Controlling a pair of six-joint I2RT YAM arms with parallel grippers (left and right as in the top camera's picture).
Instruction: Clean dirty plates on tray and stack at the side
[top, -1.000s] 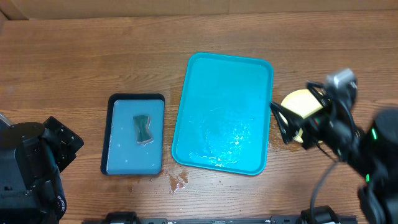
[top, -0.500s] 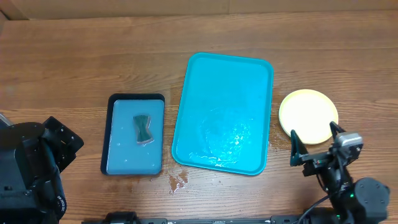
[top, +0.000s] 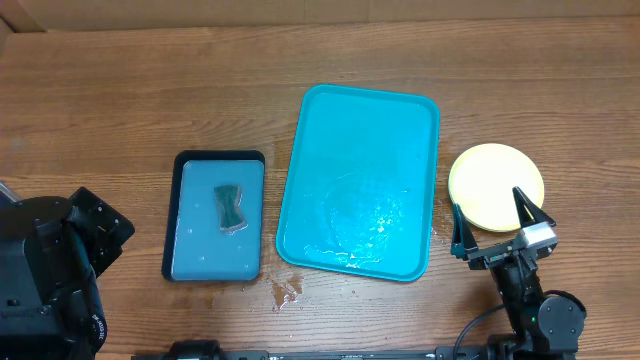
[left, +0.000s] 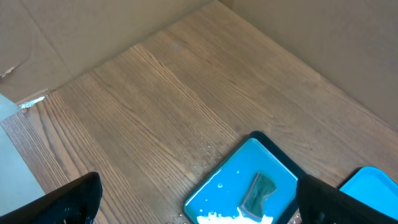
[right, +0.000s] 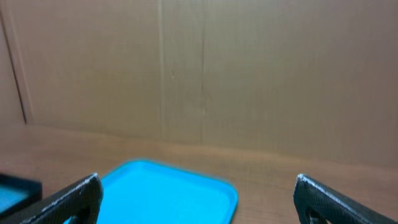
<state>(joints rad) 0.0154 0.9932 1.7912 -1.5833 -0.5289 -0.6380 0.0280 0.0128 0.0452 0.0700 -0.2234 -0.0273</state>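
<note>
Left arm (top: 50, 270): dark body at the lower left corner of the table (top: 150, 90), well apart from all task items. The overhead view does not show its jaws. In the left wrist view the left gripper (left: 198, 186) is spread wide, nothing between the fingers, aimed at bare wood and the small tray.

Small blue tray (top: 195, 245), black-rimmed: flat on the table, left of the large tray, the two close but apart. A dark pad (top: 230, 206), pinched at the waist, lies on its upper half. The left wrist view shows the same small tray (left: 227, 190) and pad (left: 258, 190), with droplets on the tray's surface.

Water drops (top: 285, 290): on the wood just below the gap between the two trays.

Teal tray (top: 360, 140): centre of the table, long side running away from the arms, slightly skewed. A wet, glistening patch covers its lower half. The right wrist view shows its far end (right: 168, 193) before a cardboard wall (right: 199, 74).

Pale yellow plate (top: 495, 175): on the table just right of the teal tray, apart from its rim. Surface looks clean. Whether further plates lie beneath it cannot be told.

Right gripper (top: 488, 212): at the plate's near edge, jaws wide apart, holding nothing. One fingertip (top: 456, 222) is over the wood between tray and plate.
</note>
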